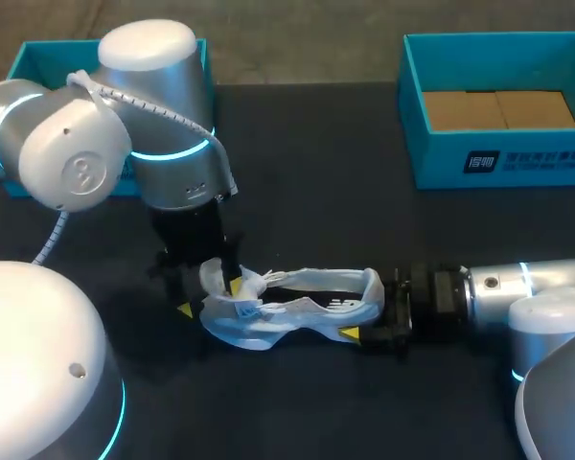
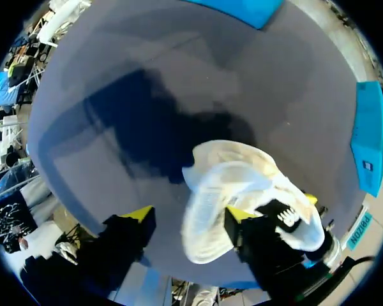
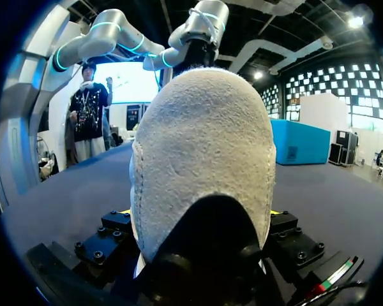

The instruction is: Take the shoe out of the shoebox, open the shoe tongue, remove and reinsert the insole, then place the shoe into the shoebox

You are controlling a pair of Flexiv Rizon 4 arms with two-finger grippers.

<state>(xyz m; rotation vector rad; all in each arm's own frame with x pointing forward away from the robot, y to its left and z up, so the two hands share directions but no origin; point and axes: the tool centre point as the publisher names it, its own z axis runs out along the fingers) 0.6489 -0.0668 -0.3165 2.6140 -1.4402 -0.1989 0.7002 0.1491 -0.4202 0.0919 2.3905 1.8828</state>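
Observation:
A white shoe (image 1: pixel 297 309) stands on its sole on the black table, toe toward my left arm. My left gripper (image 1: pixel 210 297) hangs over the toe end, open. In the left wrist view its fingers (image 2: pixel 190 213) stand wide apart, one yellow tip (image 2: pixel 239 212) against the shoe (image 2: pixel 223 191), the other over bare table. My right gripper (image 1: pixel 362 309) comes in low from the right, shut on the shoe's heel. In the right wrist view the heel (image 3: pixel 204 146) sits between its fingers (image 3: pixel 198 213) and hides the rest of the shoe. The open blue shoebox (image 1: pixel 498 163) stands at the back right.
A second blue box (image 1: pixel 29 57) sits at the back left, partly hidden behind my left arm. Bare black table lies between the shoe and the right shoebox, and along the front edge.

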